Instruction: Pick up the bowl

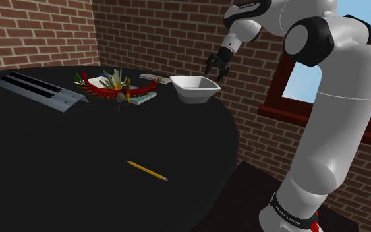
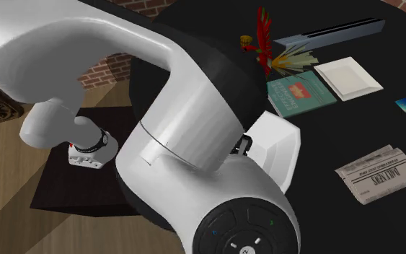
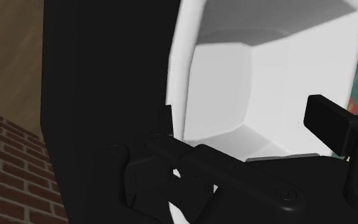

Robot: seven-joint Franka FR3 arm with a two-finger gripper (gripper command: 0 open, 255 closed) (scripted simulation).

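A white bowl [image 1: 194, 87], square-rimmed, with flat faceted sides tapering to a smaller base, stands upright and empty on the round black bench [image 1: 111, 151], close to the bench's far edge in the shoulder view, its opening facing up.

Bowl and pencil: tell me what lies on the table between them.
Nothing; in the shoulder view, the black table between white bowl and yellow pencil is bare.
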